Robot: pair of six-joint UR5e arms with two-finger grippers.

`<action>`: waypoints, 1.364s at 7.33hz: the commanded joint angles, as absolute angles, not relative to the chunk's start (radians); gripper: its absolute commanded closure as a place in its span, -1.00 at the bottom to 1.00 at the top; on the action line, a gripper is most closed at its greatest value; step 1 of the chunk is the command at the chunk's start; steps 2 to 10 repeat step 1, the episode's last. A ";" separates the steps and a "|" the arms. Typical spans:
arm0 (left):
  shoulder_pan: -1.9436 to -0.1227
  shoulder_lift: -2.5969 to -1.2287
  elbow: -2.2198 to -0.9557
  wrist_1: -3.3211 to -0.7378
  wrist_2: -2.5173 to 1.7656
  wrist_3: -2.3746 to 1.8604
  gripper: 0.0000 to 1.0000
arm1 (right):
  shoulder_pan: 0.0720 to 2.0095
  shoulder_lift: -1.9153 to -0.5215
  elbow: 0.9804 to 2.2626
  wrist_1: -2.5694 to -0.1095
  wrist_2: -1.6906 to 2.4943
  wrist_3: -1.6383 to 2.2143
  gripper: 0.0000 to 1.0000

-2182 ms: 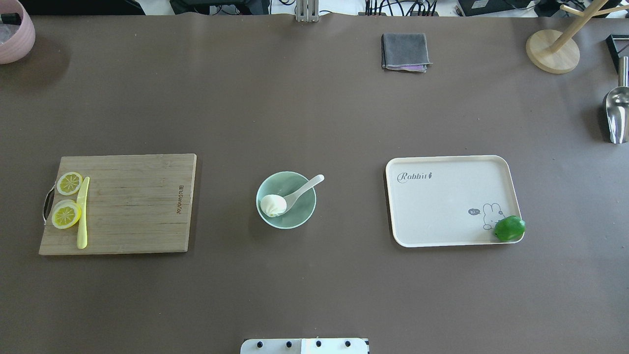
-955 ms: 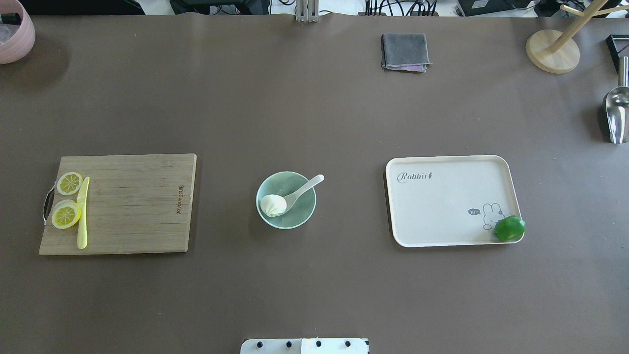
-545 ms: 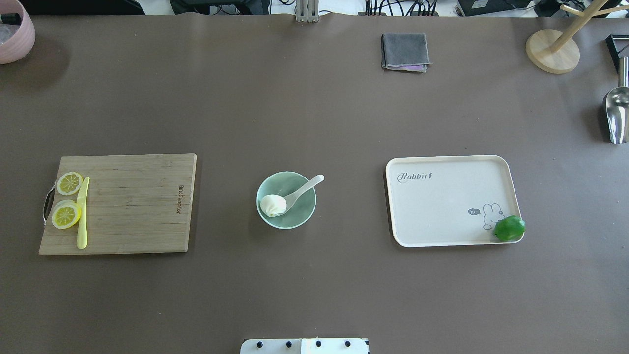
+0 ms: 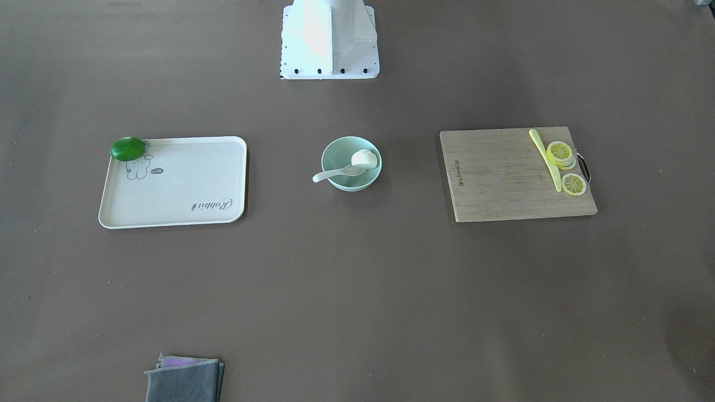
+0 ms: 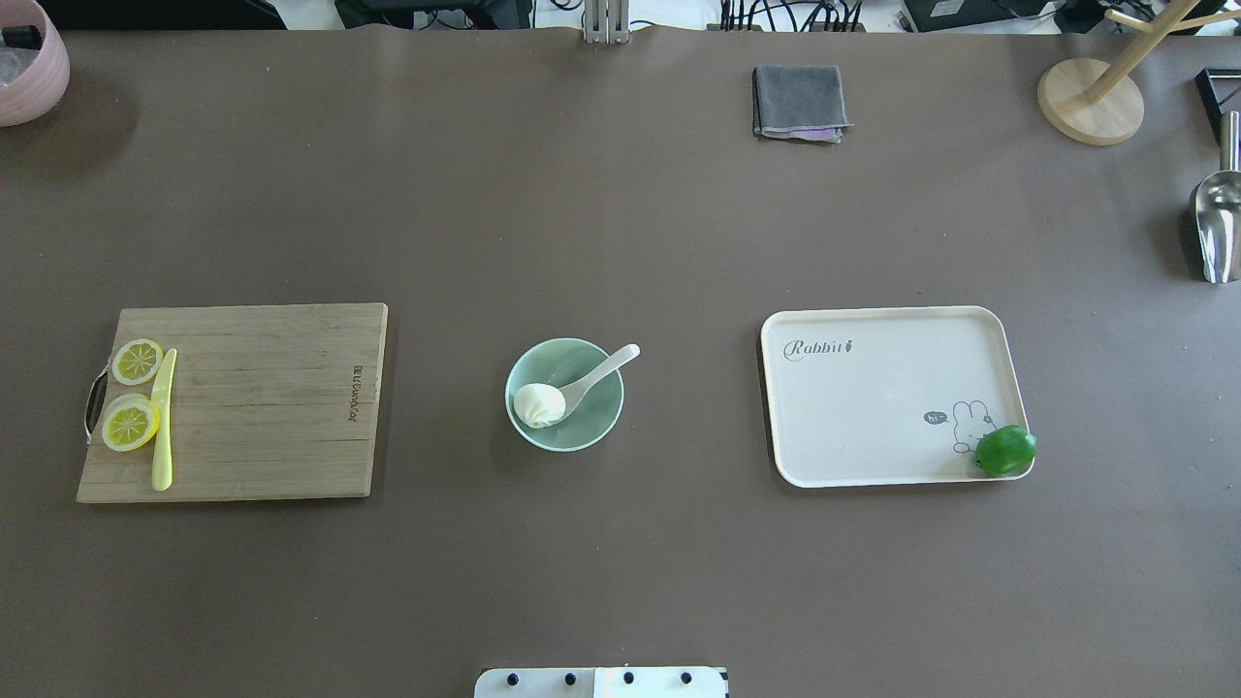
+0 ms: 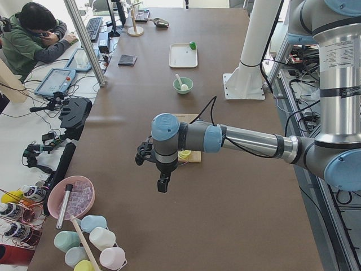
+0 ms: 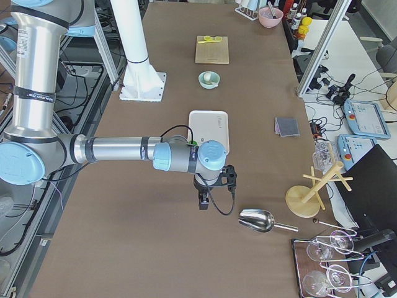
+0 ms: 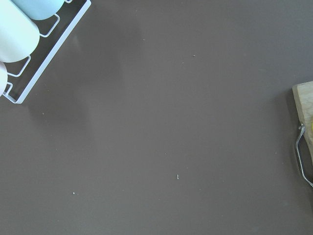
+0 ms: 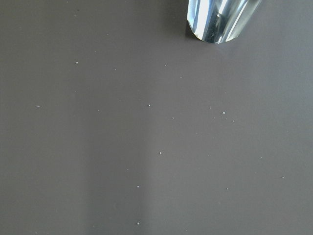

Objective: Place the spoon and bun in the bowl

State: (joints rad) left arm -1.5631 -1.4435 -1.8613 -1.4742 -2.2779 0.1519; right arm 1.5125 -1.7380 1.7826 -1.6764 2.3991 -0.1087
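The pale mint-green bowl (image 5: 591, 423) stands at the table's middle, and it also shows in the front view (image 4: 352, 184). The white bun (image 5: 539, 404) lies inside it. The white spoon (image 5: 601, 373) has its scoop in the bowl and its handle resting over the rim. My left gripper (image 6: 162, 183) hangs above bare table far off past the cutting board. My right gripper (image 7: 203, 202) hangs above bare table beyond the tray, near the metal scoop. Both show only in the side views, so I cannot tell whether they are open or shut.
A wooden cutting board (image 5: 252, 407) with lemon slices (image 5: 131, 423) and a yellow-green knife (image 5: 163, 427) lies to the left. A cream tray (image 5: 873, 407) with a green lime (image 5: 1005, 451) lies to the right. A grey cloth (image 5: 799, 102), a metal scoop (image 5: 1217, 218) and a wooden stand (image 5: 1090, 100) are farther back.
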 commanded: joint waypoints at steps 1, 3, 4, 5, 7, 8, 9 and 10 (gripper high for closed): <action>-1.563 -1.443 -1.862 -1.474 -2.278 0.152 -0.97 | 1.513 -1.738 1.784 -1.677 2.399 -0.109 -1.00; -1.563 -1.443 -1.862 -1.474 -2.278 0.152 -0.97 | 1.513 -1.738 1.784 -1.677 2.399 -0.109 -1.00; -1.563 -1.443 -1.862 -1.474 -2.278 0.152 -0.97 | 1.513 -1.738 1.784 -1.677 2.399 -0.109 -1.00; -1.563 -1.443 -1.862 -1.474 -2.278 0.152 -0.97 | 1.513 -1.738 1.784 -1.677 2.399 -0.109 -1.00; -1.563 -1.443 -1.862 -1.474 -2.278 0.152 -0.97 | 1.513 -1.738 1.784 -1.677 2.399 -0.109 -1.00; -1.563 -1.443 -1.862 -1.474 -2.278 0.152 -0.97 | 1.513 -1.738 1.784 -1.677 2.399 -0.109 -1.00; -1.563 -1.443 -1.862 -1.474 -2.278 0.152 -0.97 | 1.513 -1.738 1.784 -1.677 2.399 -0.109 -1.00; -1.563 -1.443 -1.862 -1.474 -2.278 0.152 -0.97 | 1.513 -1.738 1.784 -1.677 2.399 -0.109 -1.00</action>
